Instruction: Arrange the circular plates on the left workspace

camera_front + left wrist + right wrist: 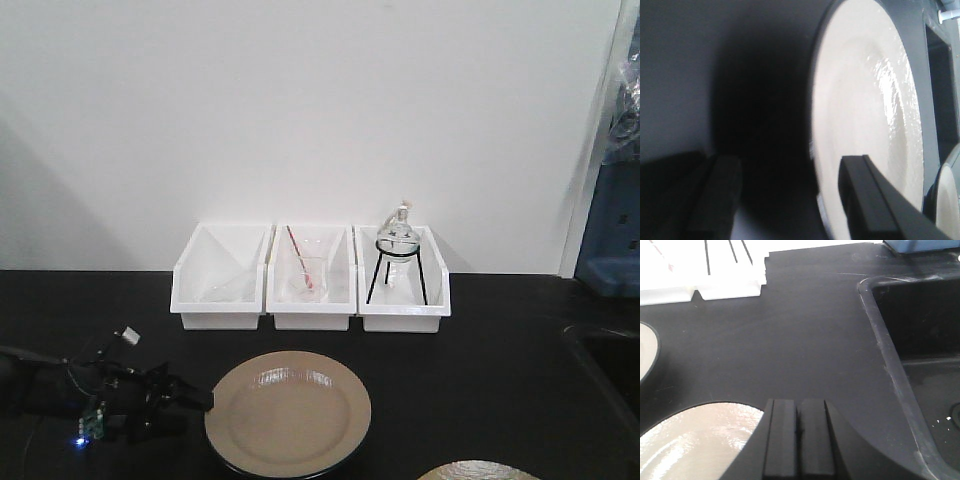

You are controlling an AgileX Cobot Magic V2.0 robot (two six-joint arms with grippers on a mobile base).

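**A:** Where is the plate?

**B:** A tan glossy round plate [288, 412] lies flat on the matte black counter [500, 340]. It is at 6 o'clock from the middle one of three white rectangular plastic bins [310, 285].

**A:** And the left pincer?

**B:** The left pincer [198, 402] is low at the plate's 9 o'clock. In the wrist view its black fingers [867, 195] stand wide apart, one over the plate's rim and the other over bare counter, holding nothing.

**A:** Is there another plate?

**B:** A second tan plate [478, 470] shows at 4 o'clock from the first, cut off by the frame's bottom edge. The right pincer [799, 440] has its fingers pressed together with nothing between them. It is at that plate's rim; I cannot tell whether it touches. A recessed black sink [920, 340] lies at the pincer's 2 o'clock.
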